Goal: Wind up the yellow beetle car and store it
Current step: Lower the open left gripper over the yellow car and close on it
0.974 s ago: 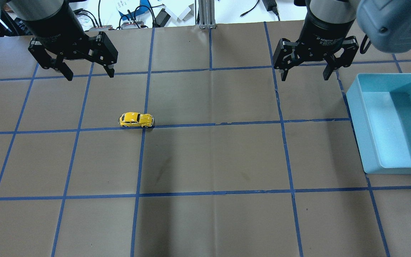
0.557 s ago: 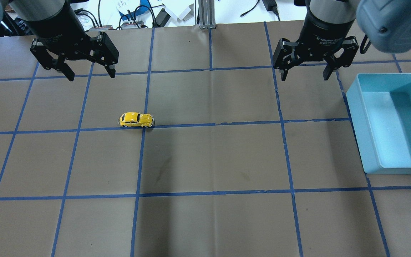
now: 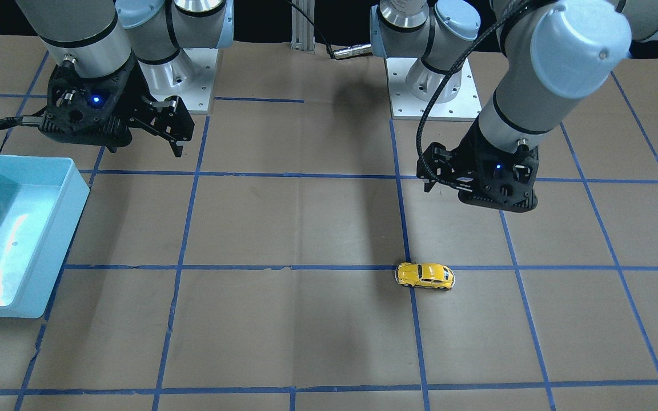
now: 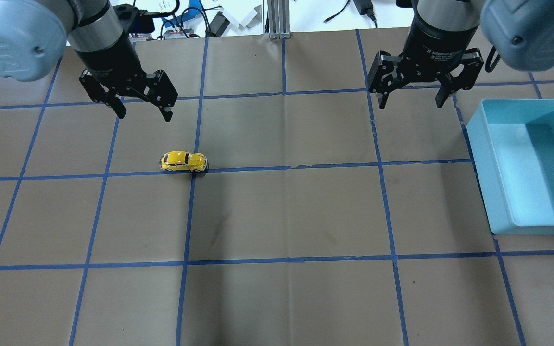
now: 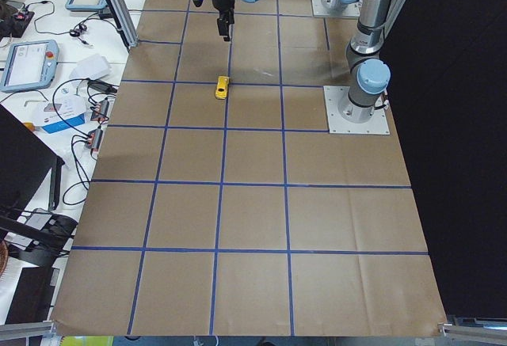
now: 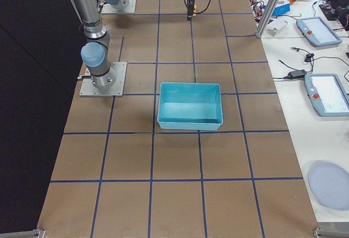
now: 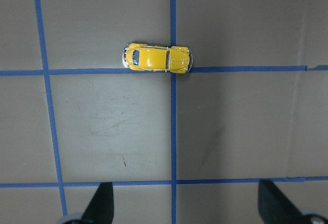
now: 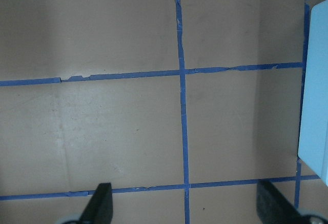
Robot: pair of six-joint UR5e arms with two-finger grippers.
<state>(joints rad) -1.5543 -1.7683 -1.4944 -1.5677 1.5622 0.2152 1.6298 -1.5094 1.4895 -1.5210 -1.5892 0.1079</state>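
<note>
The yellow car (image 4: 183, 161) lies lengthwise along the bench's (image 4: 286, 216) long edge, near the left gripper (image 4: 144, 117), whose fingers (image 4: 165, 109) stand released, spread in line with that axis.

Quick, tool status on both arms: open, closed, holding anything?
Left tool: open, holding nothing, not touching the yellow beetle car.
Right tool: open, holding nothing.

Brown worktop (image 4: 286, 216) gridded with blue tape (image 4: 286, 260). A light blue bin (image 4: 491, 178) sits right of its centre. Tablets (image 6: 319, 31) and cables (image 6: 297, 69) lie on a white side table (image 6: 283, 107).
</note>
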